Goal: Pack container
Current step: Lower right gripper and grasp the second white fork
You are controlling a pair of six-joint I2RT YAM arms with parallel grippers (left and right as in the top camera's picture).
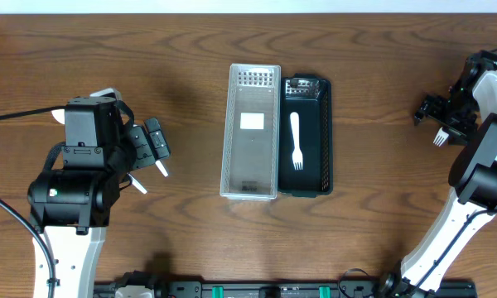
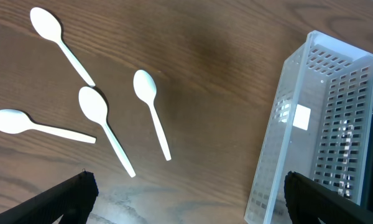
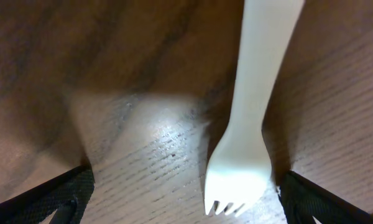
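spread wide and empty at the left fingers, left of the clear perforated container. just past them, four white spoons lying close together on the bench. spread too at the right fingers, well right of the container, either side of a white fork lying on the wood. touching the container's right side, a black basket holding a second white fork.

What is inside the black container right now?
One white plastic fork lies lengthwise on the floor of the black container, with its tines toward the near end. Nothing else shows. The fork covers only a thin strip of floor, and the dark corners are hard to read.
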